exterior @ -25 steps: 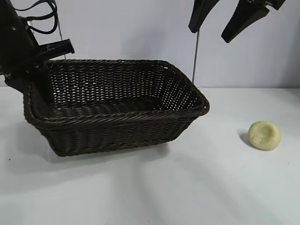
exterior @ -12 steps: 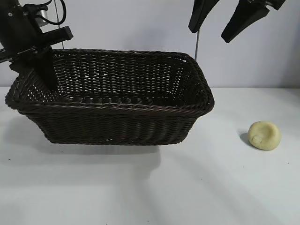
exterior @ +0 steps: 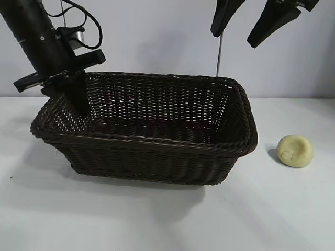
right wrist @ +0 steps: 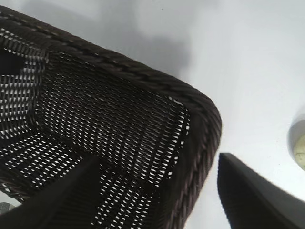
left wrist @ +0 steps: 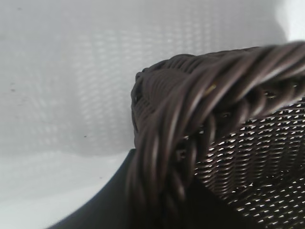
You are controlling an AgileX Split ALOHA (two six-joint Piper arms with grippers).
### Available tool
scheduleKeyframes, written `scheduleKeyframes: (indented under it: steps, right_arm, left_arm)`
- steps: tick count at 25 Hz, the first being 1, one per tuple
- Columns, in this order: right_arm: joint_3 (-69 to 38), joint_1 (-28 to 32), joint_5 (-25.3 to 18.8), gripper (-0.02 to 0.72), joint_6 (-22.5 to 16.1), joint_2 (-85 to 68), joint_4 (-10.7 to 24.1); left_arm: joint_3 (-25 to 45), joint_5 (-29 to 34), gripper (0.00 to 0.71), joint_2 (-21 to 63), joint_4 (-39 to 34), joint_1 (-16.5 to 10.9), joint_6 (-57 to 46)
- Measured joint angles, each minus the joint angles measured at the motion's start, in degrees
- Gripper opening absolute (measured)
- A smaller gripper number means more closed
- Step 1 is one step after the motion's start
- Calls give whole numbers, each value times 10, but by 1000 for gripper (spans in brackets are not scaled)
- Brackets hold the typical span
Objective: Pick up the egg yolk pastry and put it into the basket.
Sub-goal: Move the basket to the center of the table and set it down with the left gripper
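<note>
From where I'm sitting, my left gripper (exterior: 78, 102) is clamped on the basket (exterior: 157, 149) at its far left corner — one finger reaches down inside the wicker wall, and the left wrist view shows the braided rim (left wrist: 190, 124) pinched right up against the camera. The basket is held above the white table (exterior: 167, 219), a bit skewed, with its right end closer to the egg yolk pastry (exterior: 296, 150).

The pastry itself is on the table to the right of the basket, near it but not touching, dimple facing the camera. In the right wrist view I only catch a sliver of it (right wrist: 299, 145) at the frame edge.

My right gripper (exterior: 256, 21) hangs high above the gap between basket and pastry, fingers spread wide, holding nothing — the basket's right corner (right wrist: 200, 119) shows below it.
</note>
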State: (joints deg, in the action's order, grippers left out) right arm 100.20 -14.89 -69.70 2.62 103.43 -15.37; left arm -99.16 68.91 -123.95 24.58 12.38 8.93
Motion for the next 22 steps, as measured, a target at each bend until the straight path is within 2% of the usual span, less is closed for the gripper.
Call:
scheduleKeyframes:
  steps: [8, 18, 20, 22]
  right_arm:
    - [0, 0, 0, 505, 0, 0, 0]
    - [0, 0, 0, 505, 0, 0, 0]
    - [0, 0, 0, 505, 0, 0, 0]
    - [0, 0, 0, 505, 0, 0, 0]
  left_arm:
    - [-1, -41, 103, -40, 20, 0, 0]
    - [-2, -44, 108, -47, 23, -1, 0]
    - [-2, -44, 156, -47, 28, -1, 0]
    - [-2, -44, 272, -47, 36, -1, 0]
